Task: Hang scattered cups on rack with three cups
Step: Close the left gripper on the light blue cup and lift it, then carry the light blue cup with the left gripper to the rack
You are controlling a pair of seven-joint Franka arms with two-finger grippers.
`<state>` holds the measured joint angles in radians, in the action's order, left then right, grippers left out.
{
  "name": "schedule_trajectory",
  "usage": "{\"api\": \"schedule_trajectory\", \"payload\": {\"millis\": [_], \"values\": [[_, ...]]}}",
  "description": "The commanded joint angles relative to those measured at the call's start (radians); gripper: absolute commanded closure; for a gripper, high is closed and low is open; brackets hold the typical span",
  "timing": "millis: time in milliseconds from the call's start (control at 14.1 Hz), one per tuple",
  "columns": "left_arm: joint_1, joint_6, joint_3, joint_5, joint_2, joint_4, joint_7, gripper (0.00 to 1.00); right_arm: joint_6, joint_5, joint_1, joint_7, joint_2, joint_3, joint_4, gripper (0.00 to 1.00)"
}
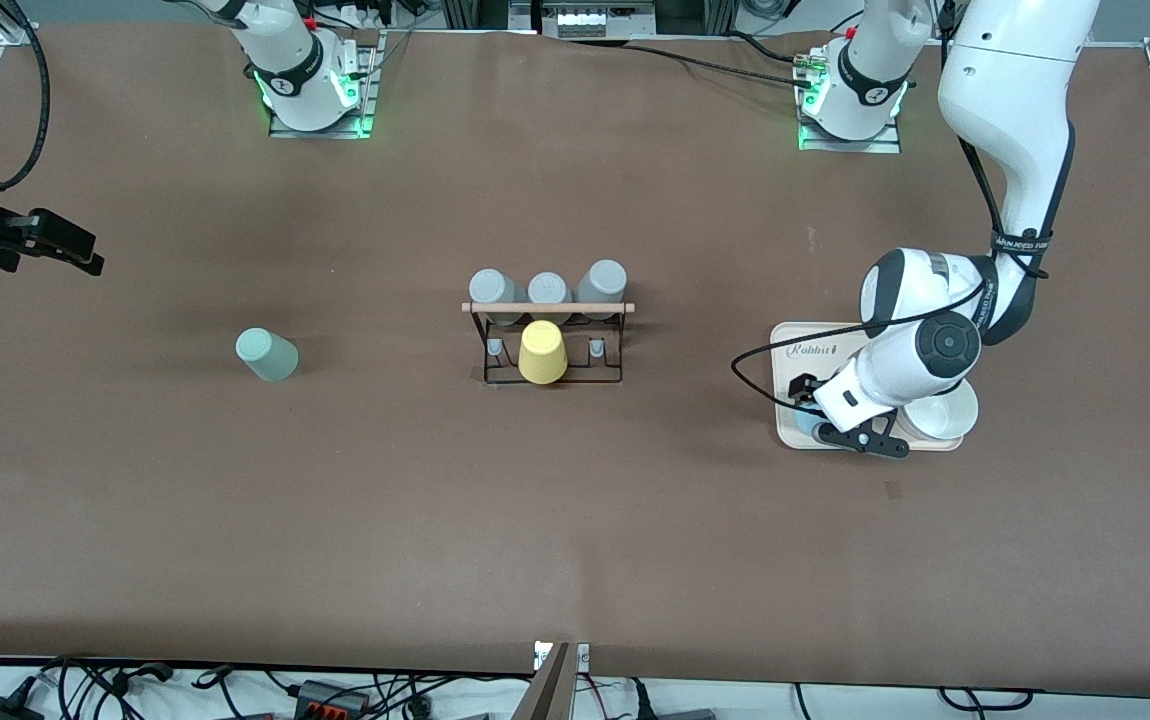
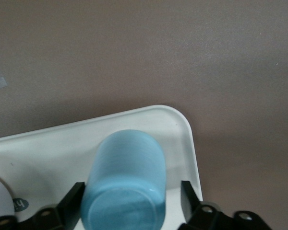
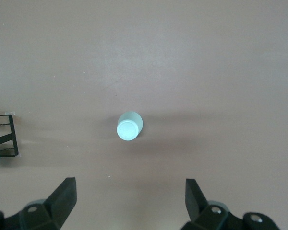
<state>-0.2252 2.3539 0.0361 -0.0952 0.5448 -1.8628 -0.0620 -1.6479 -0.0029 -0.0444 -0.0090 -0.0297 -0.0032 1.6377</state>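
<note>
Six cups show in all: three grey cups (image 1: 547, 290) on the rack (image 1: 547, 342), one yellow cup (image 1: 542, 352) also on it, one pale mint green cup (image 1: 267, 354) on the bench (image 1: 575, 520), and one light blue cup (image 2: 124, 184) on the cream tray (image 1: 793, 345). There is one rack, one tray and one white bowl (image 1: 940, 412) on that tray. Two arms work here, each with one pincer: the left pincer (image 1: 850, 428) and the right pincer (image 1: 30, 240).
</note>
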Motion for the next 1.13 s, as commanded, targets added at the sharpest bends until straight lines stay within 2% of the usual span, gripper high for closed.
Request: {"api": "schedule_trajectory", "payload": {"millis": [0, 142, 212, 354, 496, 708, 779, 991, 1062], "values": [[-0.003, 0.010, 0.001, 0.002, -0.009, -0.004, -0.022, 0.71, 0.000, 0.003, -0.005, -0.008, -0.004, 0.002, -0.015, 0.00], [-0.002, 0.002, 0.001, 0.002, -0.016, -0.004, -0.044, 0.94, 0.000, 0.003, -0.006, -0.006, -0.004, 0.002, -0.015, 0.00], [0.001, -0.002, -0.001, 0.002, -0.019, -0.003, -0.042, 0.99, -0.001, 0.003, -0.006, -0.006, -0.004, 0.002, -0.015, 0.00], [-0.003, -0.054, -0.002, 0.002, -0.051, 0.036, -0.036, 1.00, -0.001, 0.003, -0.005, -0.006, -0.004, 0.002, -0.015, 0.00], [-0.016, -0.181, -0.057, 0.000, -0.080, 0.130, -0.006, 1.00, -0.001, 0.003, -0.005, -0.006, -0.004, 0.002, -0.015, 0.00], [-0.093, -0.391, -0.081, 0.000, -0.074, 0.366, 0.193, 1.00, -0.003, 0.004, -0.005, 0.001, -0.006, 0.002, -0.015, 0.00], [-0.139, -0.422, -0.081, -0.009, -0.066, 0.414, 0.273, 1.00, -0.006, 0.014, -0.006, 0.007, -0.012, 0.002, -0.015, 0.00], [-0.270, -0.420, -0.081, -0.015, -0.042, 0.459, 0.563, 1.00, -0.006, 0.009, -0.008, 0.006, -0.016, -0.001, -0.015, 0.00], [-0.304, -0.429, -0.081, -0.014, -0.030, 0.488, 0.608, 1.00, -0.006, 0.001, -0.005, 0.006, -0.013, -0.001, -0.015, 0.00]]}}
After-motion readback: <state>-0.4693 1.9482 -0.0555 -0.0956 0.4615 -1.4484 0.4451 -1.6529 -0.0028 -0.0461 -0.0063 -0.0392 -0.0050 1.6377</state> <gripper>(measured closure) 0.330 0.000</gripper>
